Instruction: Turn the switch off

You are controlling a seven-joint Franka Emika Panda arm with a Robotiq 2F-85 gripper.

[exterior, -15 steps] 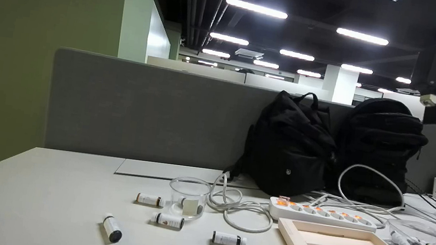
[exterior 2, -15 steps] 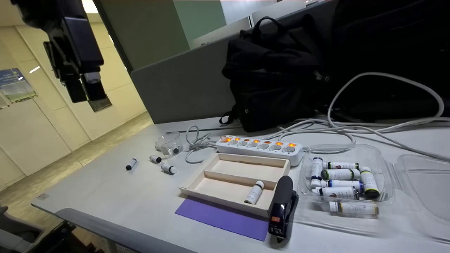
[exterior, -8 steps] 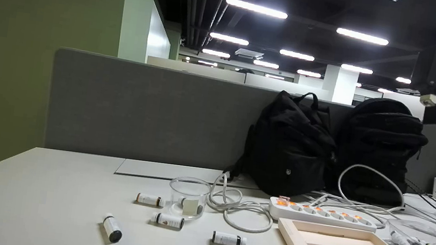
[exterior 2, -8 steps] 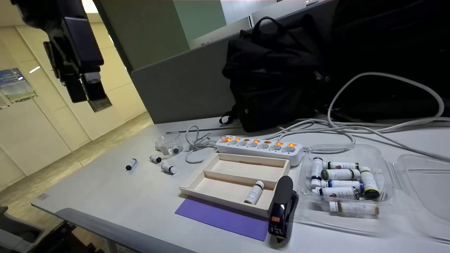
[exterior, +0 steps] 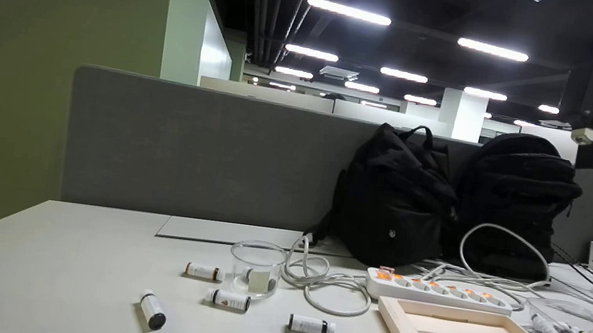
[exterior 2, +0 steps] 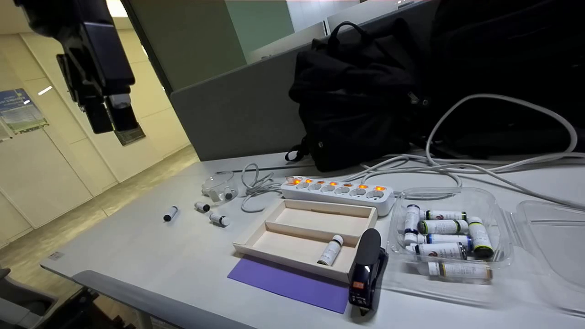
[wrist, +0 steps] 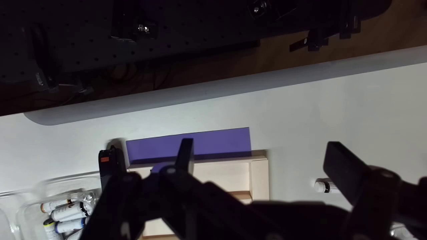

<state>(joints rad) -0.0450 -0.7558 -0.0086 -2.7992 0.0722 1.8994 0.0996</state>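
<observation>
The switch is a small red-orange rocker at one end of the long white power strip; it shows in both exterior views [exterior: 384,274] [exterior 2: 295,181] and looks lit. The power strip [exterior: 437,295] lies on the desk behind the wooden frame, with several orange-lit points along its top [exterior 2: 336,193]. My gripper [wrist: 262,146] is open in the wrist view, its fingers wide apart with nothing between them. In an exterior view the gripper [exterior 2: 113,122] hangs high above the desk, away from the strip. The switch and strip are out of view in the wrist view.
A pale wooden frame [exterior 2: 269,233] stands in front of the strip, with a purple sheet [exterior 2: 288,284] and black stapler [exterior 2: 367,269] beside it. A clear tub of bottles [exterior 2: 498,228], a clear cup [exterior: 260,247], loose bottles [exterior: 311,326], white cables [exterior: 334,312] and black backpacks [exterior: 395,202] surround it.
</observation>
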